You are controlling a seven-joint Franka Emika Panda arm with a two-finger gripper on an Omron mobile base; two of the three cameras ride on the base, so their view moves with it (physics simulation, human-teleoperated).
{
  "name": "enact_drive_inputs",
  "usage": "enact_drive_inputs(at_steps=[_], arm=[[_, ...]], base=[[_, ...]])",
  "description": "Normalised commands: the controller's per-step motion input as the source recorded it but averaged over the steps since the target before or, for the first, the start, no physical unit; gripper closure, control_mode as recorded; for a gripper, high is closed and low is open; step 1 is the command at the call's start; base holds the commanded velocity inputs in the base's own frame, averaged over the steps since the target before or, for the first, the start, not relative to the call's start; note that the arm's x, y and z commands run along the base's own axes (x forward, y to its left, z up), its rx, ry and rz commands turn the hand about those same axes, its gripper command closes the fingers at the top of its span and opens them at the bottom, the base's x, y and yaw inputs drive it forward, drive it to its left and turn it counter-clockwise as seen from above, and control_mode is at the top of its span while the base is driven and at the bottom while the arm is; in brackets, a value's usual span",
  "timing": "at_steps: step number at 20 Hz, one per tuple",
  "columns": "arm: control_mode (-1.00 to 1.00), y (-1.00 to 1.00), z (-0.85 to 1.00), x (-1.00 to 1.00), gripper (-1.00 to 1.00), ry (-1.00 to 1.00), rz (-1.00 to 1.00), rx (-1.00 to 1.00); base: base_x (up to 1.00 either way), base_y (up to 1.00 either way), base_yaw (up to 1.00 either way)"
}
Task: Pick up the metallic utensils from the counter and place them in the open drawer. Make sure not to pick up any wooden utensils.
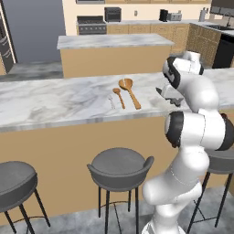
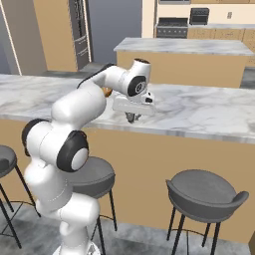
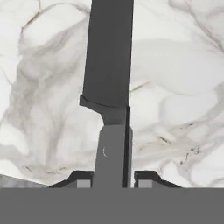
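Knife (image 3: 108, 87): dark blade and dark handle, lying flat on the marble counter (image 3: 175, 65). In the hand view it runs from the bottom centre straight up the frame, handle between the two finger tips, blade reaching past the top edge. The tips (image 3: 84, 178) stand either side of the handle, close against it; the gap on the right tip looks very thin, so contact seems likely but the view is too tight to be sure. The gripper (image 3: 112, 179) sits low over the counter top.

Left base view: gripper (image 1: 168, 97) over the counter (image 1: 55, 103) near its front right part, mostly hidden behind the arm's wrist; knife's dark blade sticking out to the left of the gripper. This view gives the other utensils: a small thin silver fork-like utensil (image 1: 111, 100), a smaller wooden spoon (image 1: 119, 97) just beside it, and a larger wooden spoon (image 1: 130, 91) to the right of that. All three lie flat, apart from the gripper.

Right base view: gripper (image 2: 132, 116) pointing down at the counter (image 2: 199, 112) near its front edge. The arm covers the spoons.

Stools: grey round seats along the counter base (image 1: 119, 167).
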Motion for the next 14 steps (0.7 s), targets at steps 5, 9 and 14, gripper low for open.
enact_drive_inputs(at_steps=[5, 9, 14], arm=[[-1.0, 0.0, 0.43, -0.68, 1.0, 0.0, 0.0, 0.0], [-1.0, 0.02, 0.51, -0.67, 1.0, -0.09, 0.0, 0.0], [-1.0, 0.18, 0.35, -0.62, 1.0, -0.21, 0.01, 0.0]], base=[[0.0, 0.0, 0.0], [0.0, 0.0, 0.0], [0.0, 0.0, 0.0]])
